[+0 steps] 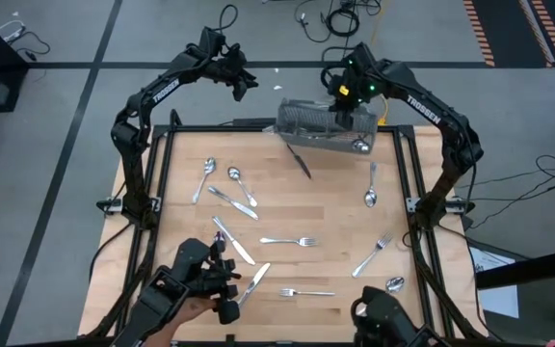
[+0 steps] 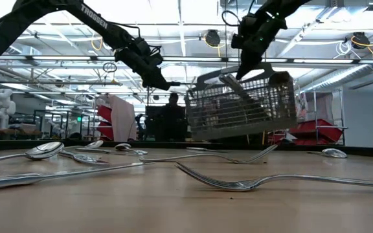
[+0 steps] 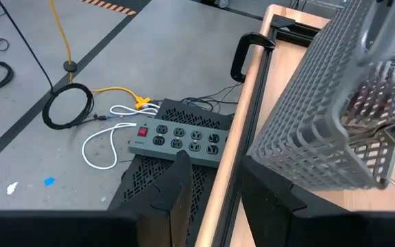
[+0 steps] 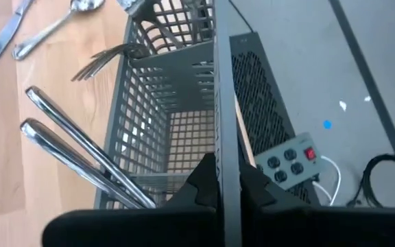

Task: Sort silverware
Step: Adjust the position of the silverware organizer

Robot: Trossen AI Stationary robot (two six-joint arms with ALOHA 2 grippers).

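Note:
The grey wire-mesh basket (image 1: 321, 123) hangs tilted over the table's far edge, with my right gripper (image 1: 340, 94) shut on it. Inside it lie fork tines (image 4: 108, 55) and two shiny handles (image 4: 81, 154). Loose silverware lies flat on the wooden table: a spoon (image 1: 205, 178), a knife (image 1: 231, 202), a fork (image 1: 292, 241), another fork (image 1: 374, 255) and several more. My left gripper (image 1: 244, 82) hovers beyond the far edge, left of the basket, open with nothing between its fingers (image 3: 177, 189). My right gripper pinches the basket's long side wall at its upper rim (image 4: 221, 130), one finger inside the basket and one outside. The fingers come from above, slanting down. The basket (image 2: 245, 107) hangs below them, tilted and clear of the table.
A black clamp (image 3: 249, 51) grips the table's raised far rim. A power strip (image 3: 180, 137) and cables lie on the floor behind. Dark gear with a person's hand (image 1: 189, 308) sits at the near left edge. A spoon (image 1: 371, 188) lies near the right rim.

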